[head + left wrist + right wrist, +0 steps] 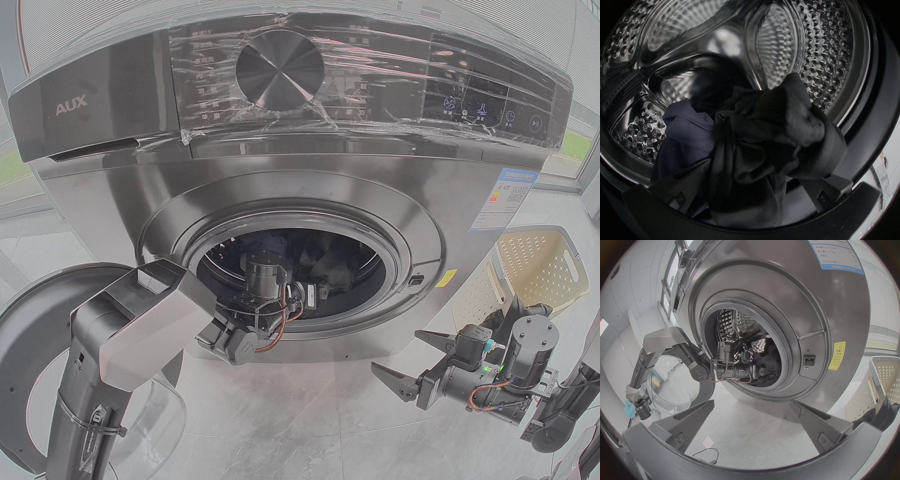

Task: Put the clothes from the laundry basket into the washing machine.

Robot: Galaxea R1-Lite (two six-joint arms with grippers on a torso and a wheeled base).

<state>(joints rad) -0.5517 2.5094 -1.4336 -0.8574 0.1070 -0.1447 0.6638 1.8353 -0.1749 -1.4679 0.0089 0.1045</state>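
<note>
Clothes are partly loaded: a black garment (768,140) and a navy one (687,131) lie bunched in the near part of the drum (825,47), just inside the washer (300,181) opening. The door (31,350) stands swung open on the left.

The left gripper (753,170) reaches through the opening, its fingers spread wide on either side of the black garment rather than clamped on it. That piece looks let go or about to be.

The right gripper (395,351) hangs in front of the washer, low on the right and near the basket (544,262), with its jaws apart and nothing between them.

At least one dark cloth (889,410) hangs over the basket's near edge, so the job is not finished. How much more sits deeper in the basket I cannot tell. What seems left is to pull the left arm clear, fetch the remaining pieces and carry them into the drum.
</note>
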